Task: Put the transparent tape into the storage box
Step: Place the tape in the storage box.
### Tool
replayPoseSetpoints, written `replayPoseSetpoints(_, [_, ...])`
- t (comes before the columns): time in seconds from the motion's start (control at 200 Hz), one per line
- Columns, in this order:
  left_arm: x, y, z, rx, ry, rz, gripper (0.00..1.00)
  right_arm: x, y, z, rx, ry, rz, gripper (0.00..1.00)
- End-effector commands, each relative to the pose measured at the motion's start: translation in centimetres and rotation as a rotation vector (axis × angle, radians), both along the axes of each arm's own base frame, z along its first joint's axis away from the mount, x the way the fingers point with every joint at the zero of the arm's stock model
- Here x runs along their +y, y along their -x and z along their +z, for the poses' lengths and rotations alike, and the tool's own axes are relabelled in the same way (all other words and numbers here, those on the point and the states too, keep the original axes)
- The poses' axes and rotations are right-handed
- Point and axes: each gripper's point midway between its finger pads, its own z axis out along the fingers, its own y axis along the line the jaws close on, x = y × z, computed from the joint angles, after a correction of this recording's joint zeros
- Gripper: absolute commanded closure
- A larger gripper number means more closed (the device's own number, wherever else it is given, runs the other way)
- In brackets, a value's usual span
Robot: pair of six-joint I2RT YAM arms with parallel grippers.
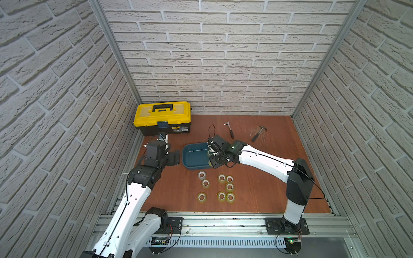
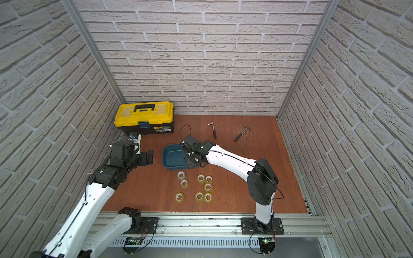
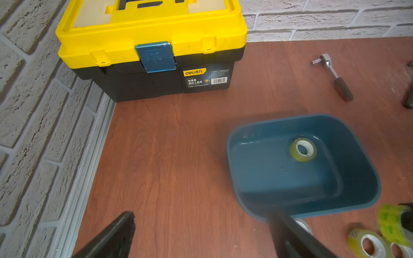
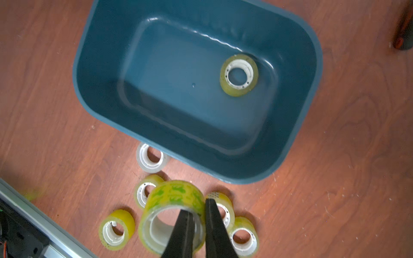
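The right pincer point(image 4: 197, 207) is closed on the held tape roll point(image 4: 172, 194). One finger sits inside the core and the other outside, pinching the roll's wall, and the roll hangs clear of the table point(image 4: 335, 156). Only the right wrist view shows this grip clearly. In both top views the arm's wrist covers the roll almost wholly.

Just under and around the pincer's tips lie the loose tape rolls point(image 4: 117, 230), yellowish apart from a clear one point(image 4: 152, 158) that touches the box's near wall. The wrist view catches five of them. A top view shows eight point(image 1: 221, 196), in a cluster on the side of the box toward the arm's base.

Just ahead of the tips lies the storage box point(image 4: 100, 44), lidless. The tape roll in the box point(image 4: 239, 74) lies flat near a far corner. From above, the right pincer point(image 1: 211, 156) hides that end of the box point(image 1: 192, 156). Whether the held roll is already over the rim cannot be told.

Across the box from it, the left pincer point(image 3: 203, 215) hangs with its fingers spread wide and nothing between them. One finger overlaps the box's near corner in its own wrist view.

Farther off, well beyond the box, lie a ratchet wrench point(image 1: 229, 129) and a hammer point(image 1: 259, 133). The yellow-lidded toolbox point(image 1: 162, 116) stands closed in the far corner behind the left pincer.
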Motion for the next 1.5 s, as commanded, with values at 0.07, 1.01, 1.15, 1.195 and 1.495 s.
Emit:
replayPoseSetpoints(0.07, [0.2, -0.5, 0.0, 0.0, -0.018, 0.013, 0.02, 0.7, -1.4, -1.4, 0.024, 0.046, 0.039, 0.98])
replayPoseSetpoints(1.01, [-0.6, -0.4, -0.4, 0.02, -0.057, -0.019, 0.02, -0.7, -2.9, -7.1, 0.117, 0.106, -0.013, 0.94])
replayPoseSetpoints(1.15, [-0.7, -0.4, -0.4, 0.022, -0.054, -0.023, 0.02, -0.5, -2.8, -6.3, 0.11, 0.083, -0.009, 0.69])
replayPoseSetpoints(1.195, [-0.8, -0.4, -0.5, 0.025, -0.054, -0.025, 0.02, -0.4, -2.8, -5.7, 0.102, 0.073, -0.009, 0.63])
replayPoseSetpoints(1.495, [-2.0, -0.4, -0.4, 0.014, -0.013, -0.078, 0.02, -1.0, -2.4, 3.8, -0.06, -0.075, -0.007, 0.55])
